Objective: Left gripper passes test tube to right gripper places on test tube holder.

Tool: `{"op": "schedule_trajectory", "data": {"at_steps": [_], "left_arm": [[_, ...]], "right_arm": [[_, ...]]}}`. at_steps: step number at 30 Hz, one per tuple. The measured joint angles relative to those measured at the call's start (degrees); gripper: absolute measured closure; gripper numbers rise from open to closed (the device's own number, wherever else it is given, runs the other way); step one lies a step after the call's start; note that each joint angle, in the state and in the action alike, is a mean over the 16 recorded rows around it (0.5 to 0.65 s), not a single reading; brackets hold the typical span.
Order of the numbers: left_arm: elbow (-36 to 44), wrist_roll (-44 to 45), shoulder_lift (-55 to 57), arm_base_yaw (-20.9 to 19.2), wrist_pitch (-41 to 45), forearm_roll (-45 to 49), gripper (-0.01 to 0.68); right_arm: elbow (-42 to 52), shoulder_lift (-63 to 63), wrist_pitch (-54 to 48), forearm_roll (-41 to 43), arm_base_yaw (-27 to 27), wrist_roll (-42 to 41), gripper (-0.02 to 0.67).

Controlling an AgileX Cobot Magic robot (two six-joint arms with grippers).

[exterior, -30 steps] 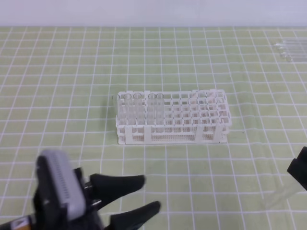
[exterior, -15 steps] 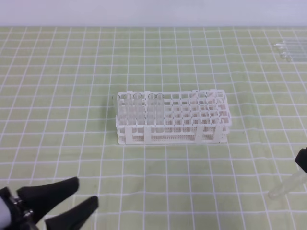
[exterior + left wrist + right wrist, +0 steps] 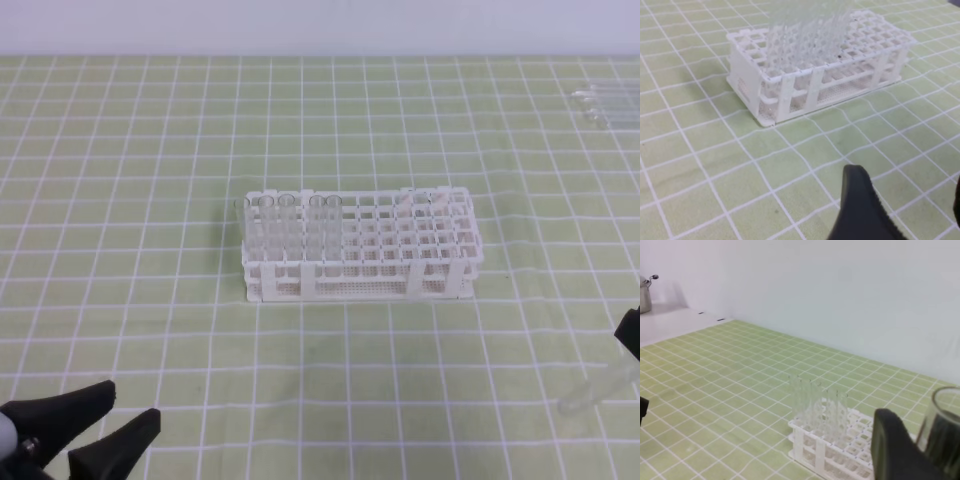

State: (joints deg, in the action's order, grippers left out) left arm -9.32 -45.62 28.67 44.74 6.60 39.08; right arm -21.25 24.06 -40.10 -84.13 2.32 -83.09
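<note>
From the high view we've got the white plastic lattice rack [image 3: 357,245] mid-surface, clear tubes standing in its left end. The surface [image 3: 150,150] is a pale green mat with a white grid. The left pincer [image 3: 95,428], pointy and matte black, sits spread at the bottom left corner. The test tube [image 3: 598,390] pokes out tilted beside the right pincer [image 3: 630,335] at the right edge.

Left wrist view: the rack's square holes look crisp, tubes blurry.

Right wrist view: the right pincer is pinching the tube's glassy open rim, plain white wall [image 3: 840,290] behind.
</note>
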Motion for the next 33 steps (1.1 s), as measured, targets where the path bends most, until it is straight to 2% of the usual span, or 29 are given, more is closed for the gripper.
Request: {"op": "schedule_trajectory", "data": {"at_steps": [14, 20, 23, 26, 33], "left_arm": [[0.02, -0.01, 0.03, 0.00, 0.47, 0.02, 0.313], [0.01, 0.00, 0.00, 0.00, 0.52, 0.01, 0.314], [0.02, 0.00, 0.03, 0.00, 0.50, 0.01, 0.314], [0.02, 0.00, 0.03, 0.00, 0.50, 0.01, 0.314], [0.01, 0.00, -0.03, 0.00, 0.56, 0.01, 0.313]], "right_arm": [[-0.10, 0.00, -0.14, 0.12, 0.08, 0.03, 0.528], [-2.82, 0.05, 1.81, 6.38, 0.22, 5.20, 0.528], [-5.49, 0.41, 5.06, 13.56, 0.50, 12.95, 0.528], [-8.32, 1.29, 9.71, 24.13, 1.18, 24.52, 0.528], [-13.99, 6.32, 25.90, 58.94, 5.06, 63.73, 0.528]]}}
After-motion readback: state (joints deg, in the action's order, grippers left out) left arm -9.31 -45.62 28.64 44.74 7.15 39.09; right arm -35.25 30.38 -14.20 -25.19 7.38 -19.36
